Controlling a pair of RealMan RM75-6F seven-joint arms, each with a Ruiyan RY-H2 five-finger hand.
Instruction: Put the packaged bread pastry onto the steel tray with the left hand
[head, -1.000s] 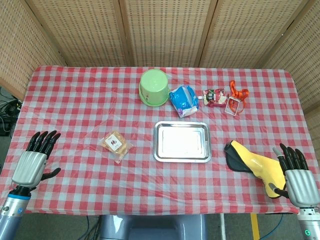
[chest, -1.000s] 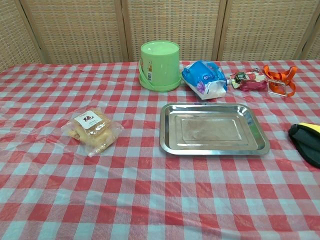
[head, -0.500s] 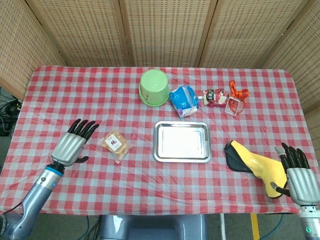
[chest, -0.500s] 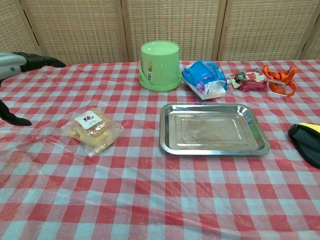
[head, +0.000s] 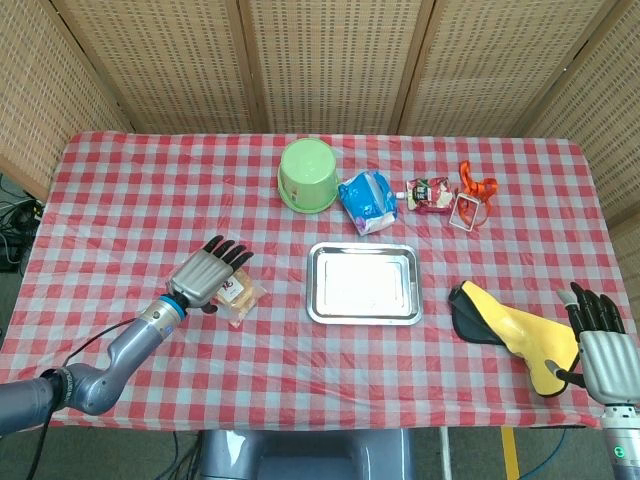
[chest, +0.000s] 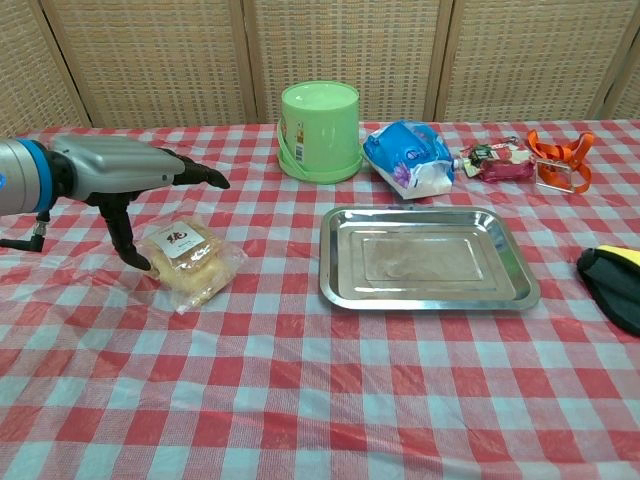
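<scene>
The left hand (head: 207, 276) hovers over the left part of the bench (head: 150, 200), its fingers spread wide and holding nothing. In the head view its fingertips reach over the left edge of the packaged pastry (head: 237, 293); in the chest view the thumb hangs down just left of the packet (chest: 185, 260), with the other fingers stretched out above it, and I cannot tell whether any of them touch the wrapper. The pastry lies flat on the red and white checked cloth, its label facing up, well apart from the steel tray (head: 363, 283), which sits to its right near the middle of the bench. The tray holds nothing.

Behind the tray stands a green bucket (head: 307, 173), upside down, and beside it lies a blue and white bag (head: 368, 200). Further right are a small red snack packet (head: 430, 194) and an orange clip (head: 472, 197) with a clear part.

The right hand (head: 600, 345) shows only in the head view, at the front right corner of the bench, fingers straight and apart, holding nothing. It sits just beside a yellow and black glove (head: 508, 331) that lies on the cloth to the right of the tray; only the glove's dark end and a strip of its yellow show at the edge of the chest view
</scene>
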